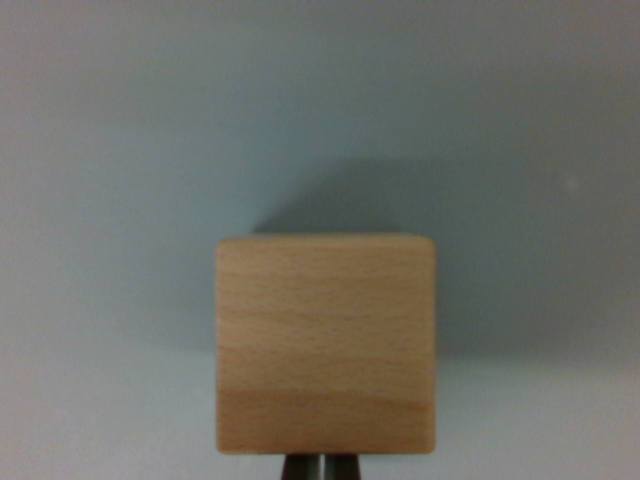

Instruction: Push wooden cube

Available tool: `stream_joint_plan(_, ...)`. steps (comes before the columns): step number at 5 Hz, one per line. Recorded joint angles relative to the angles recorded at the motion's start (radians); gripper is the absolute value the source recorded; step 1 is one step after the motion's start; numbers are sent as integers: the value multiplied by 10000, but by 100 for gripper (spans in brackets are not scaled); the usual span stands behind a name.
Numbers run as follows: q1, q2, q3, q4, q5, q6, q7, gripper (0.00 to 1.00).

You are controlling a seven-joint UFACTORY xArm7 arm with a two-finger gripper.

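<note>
A light wooden cube (326, 344) with visible grain fills the lower middle of the wrist view, resting on a pale grey-blue surface (120, 150). Its shadow falls behind it and to the wrist view's right. At the bottom edge, just under the cube, two dark fingertips (298, 468) of my gripper (321, 468) stand close together with a thin pale line between them. They sit right at the cube's near face, seemingly touching it. Nothing is held between them.
Plain grey-blue surface surrounds the cube on the left, right and beyond it. No other objects or edges show in this view.
</note>
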Motion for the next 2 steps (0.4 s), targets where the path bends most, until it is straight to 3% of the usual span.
stream_joint_plan(1,-24,317,-38,454,-41,138,-33,100)
stream_joint_plan(2,-24,317,-38,454,-41,138,-33,100)
